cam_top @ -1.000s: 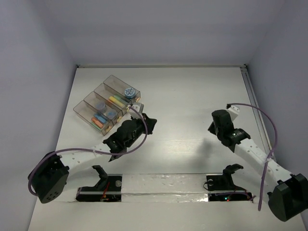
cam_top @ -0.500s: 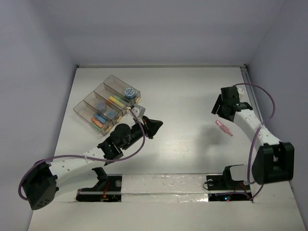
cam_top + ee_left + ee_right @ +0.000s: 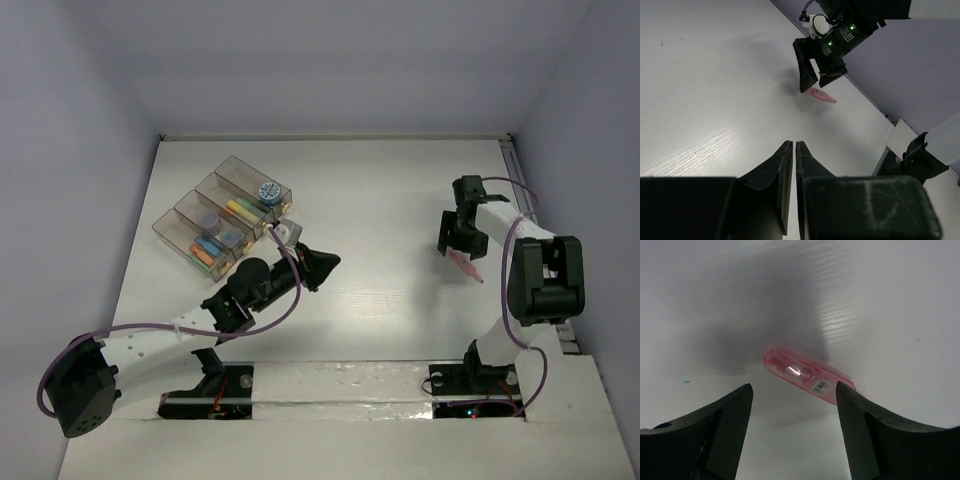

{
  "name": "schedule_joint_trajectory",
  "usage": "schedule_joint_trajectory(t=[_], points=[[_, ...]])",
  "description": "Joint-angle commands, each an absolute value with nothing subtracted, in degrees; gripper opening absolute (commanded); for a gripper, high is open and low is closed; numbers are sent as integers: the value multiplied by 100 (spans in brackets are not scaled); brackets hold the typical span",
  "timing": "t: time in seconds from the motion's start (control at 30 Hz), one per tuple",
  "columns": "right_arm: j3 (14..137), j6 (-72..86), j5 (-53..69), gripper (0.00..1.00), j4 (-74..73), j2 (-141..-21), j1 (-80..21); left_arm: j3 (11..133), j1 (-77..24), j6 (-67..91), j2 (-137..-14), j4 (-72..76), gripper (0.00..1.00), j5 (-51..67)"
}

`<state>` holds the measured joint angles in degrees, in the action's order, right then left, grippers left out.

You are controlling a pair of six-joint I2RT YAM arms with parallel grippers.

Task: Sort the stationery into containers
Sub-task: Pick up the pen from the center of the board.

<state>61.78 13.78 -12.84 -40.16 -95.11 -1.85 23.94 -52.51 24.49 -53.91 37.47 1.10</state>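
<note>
—One pink pen [image 3: 809,376] left out on the table [image 3: 390,200], far right side, well apart from the containers [image 3: 233,180] over on the left!
—And the right gripper [image 3: 793,386] hangs right over it, jaws spread wide, one finger either side, nothing held.
—How will it handle, you think?
—Light, I'd say, stiff plastic, smooth and a bit slippery. It could skid or roll if one finger nudges it first. Best taken across the middle of the barrel, near that little printed label [image 3: 821,385].
—Lovely look at it from the wrist: translucent pink, short, rounded at one end, lying flat at a slant.
—Left gripper [image 3: 793,146] meanwhile pinched shut on nothing, hovering mid-table, pointing towards the action.
—And the boxes already show a yellow pen [image 3: 240,208], a bluish roll [image 3: 268,190], blue and orange pieces [image 3: 208,243] further down the row.
—So this pink one looks like the last piece to go in, by my reckoning.
</note>
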Motion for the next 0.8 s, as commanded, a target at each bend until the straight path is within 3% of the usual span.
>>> schedule_joint_trajectory(t=[0.0, 0.23, 0.43, 0.57, 0.77], points=[[6486, 941, -1081, 73, -4078, -9816, -149, 2399, -5265, 2496, -5432, 4069, 4, 255], [6829, 782, -1241, 67, -4298, -10573, -149, 2417, -5265, 2470, -5484, 4052, 3, 264], [6908, 896, -784, 33, -4254, -10608, -149, 2417, -5265, 2452, -5476, 4043, 3, 220], [6864, 1089, -177, 20, -4026, -10494, -149, 2408, -5265, 2435, -5467, 4034, 2, 185], [6864, 1441, 193, 11, -3709, -10310, -149, 2408, -5265, 2426, -5484, 4034, 2, 158]])
